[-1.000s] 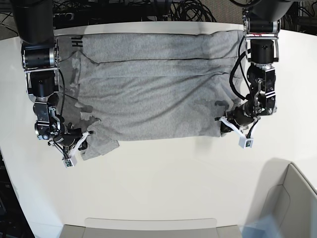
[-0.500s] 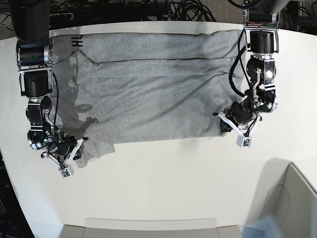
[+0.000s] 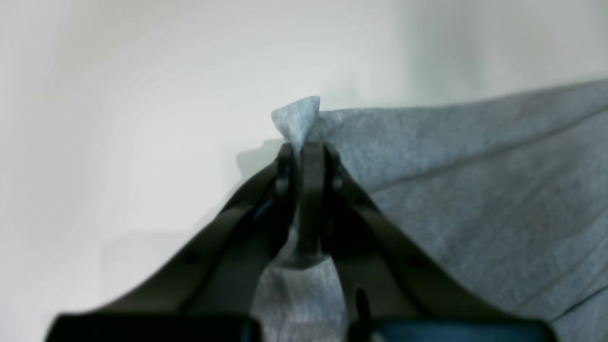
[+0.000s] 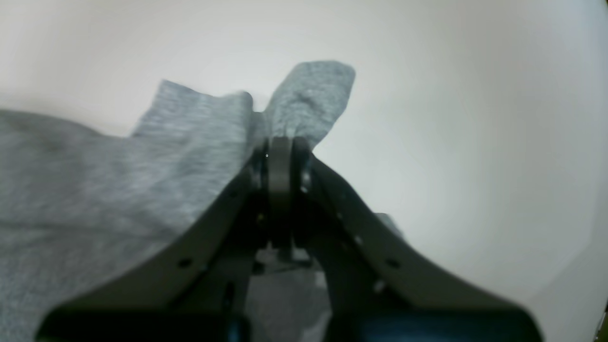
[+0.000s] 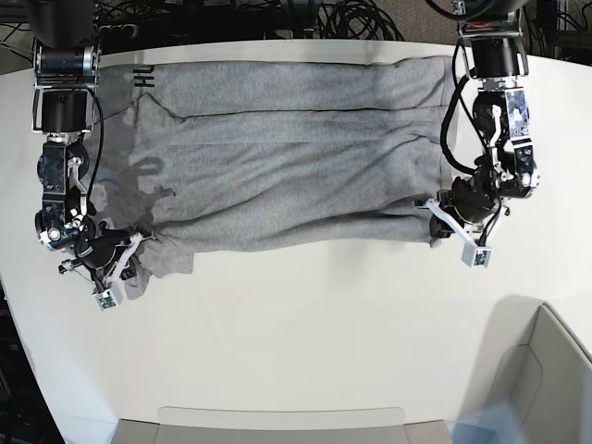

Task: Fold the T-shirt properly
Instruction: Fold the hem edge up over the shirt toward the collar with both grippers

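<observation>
The heather-grey T-shirt (image 5: 287, 157) lies spread across the far half of the white table, with black lettering at its far left corner (image 5: 143, 79). My left gripper (image 5: 442, 222) is shut on the shirt's near right corner; the wrist view shows a pinched grey tip (image 3: 299, 118) above the shut jaws. My right gripper (image 5: 128, 252) is shut on the near left corner, where a fold of cloth (image 4: 308, 95) sticks up past the shut jaws.
The white table (image 5: 305, 333) extends toward the camera. A grey bin (image 5: 546, 370) stands at the near right, and a tray edge (image 5: 277, 421) runs along the bottom. Black cables (image 5: 351, 18) lie behind the table.
Both grippers have moved outward with the shirt's near corners, the right one toward the view's left and the left one toward its right. The near hem has pulled straighter and wider.
</observation>
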`<state>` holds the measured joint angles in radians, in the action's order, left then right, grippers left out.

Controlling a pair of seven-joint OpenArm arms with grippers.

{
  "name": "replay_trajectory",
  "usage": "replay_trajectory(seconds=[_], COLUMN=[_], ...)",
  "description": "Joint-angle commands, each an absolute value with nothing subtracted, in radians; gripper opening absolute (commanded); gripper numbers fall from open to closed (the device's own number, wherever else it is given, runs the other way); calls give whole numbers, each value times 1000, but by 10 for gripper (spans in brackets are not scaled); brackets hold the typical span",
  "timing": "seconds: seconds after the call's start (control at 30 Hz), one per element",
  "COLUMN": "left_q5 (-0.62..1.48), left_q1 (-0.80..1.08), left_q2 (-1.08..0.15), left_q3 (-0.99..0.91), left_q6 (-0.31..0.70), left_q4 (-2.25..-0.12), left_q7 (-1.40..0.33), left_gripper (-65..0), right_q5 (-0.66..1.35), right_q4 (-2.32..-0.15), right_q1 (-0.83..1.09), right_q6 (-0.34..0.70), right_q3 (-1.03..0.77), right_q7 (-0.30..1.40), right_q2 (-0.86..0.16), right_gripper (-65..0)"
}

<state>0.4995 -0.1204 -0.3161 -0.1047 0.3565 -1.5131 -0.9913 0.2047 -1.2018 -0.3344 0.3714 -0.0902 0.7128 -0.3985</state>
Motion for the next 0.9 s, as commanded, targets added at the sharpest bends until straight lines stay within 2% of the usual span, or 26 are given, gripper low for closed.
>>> replay_trajectory(seconds=[0.0,0.2,0.47,0.63,0.87], left_q5=[504,504,503,504,509], left_q1=[-119,-51,33,85,159], left_q2=[-329,-329,-346,-352,-352], left_q3=[-111,-111,-113,-117,-197], left_q6=[358,357,354,355,358], left_q4=[-1552,-1658,-1733,-1739,-1859], left_q7=[-992,-1066,-1070,-1070,-1129], left_gripper=[-650,-650,-650,-650,-650], right_q5=[211,213,213,213,213], right_q4=[-1244,-1389,-1583,-1696,-1807], right_q1=[-343,-240,-128,-31,81], right_q6=[375,375,377,377,377], right_q3=[-97,-102,-249,-289,-332], right_q7=[710,769,892,917,920], right_q2=[-412,-414,-409,-410,-404], right_gripper=[-650,-650,-650,-650,-650])
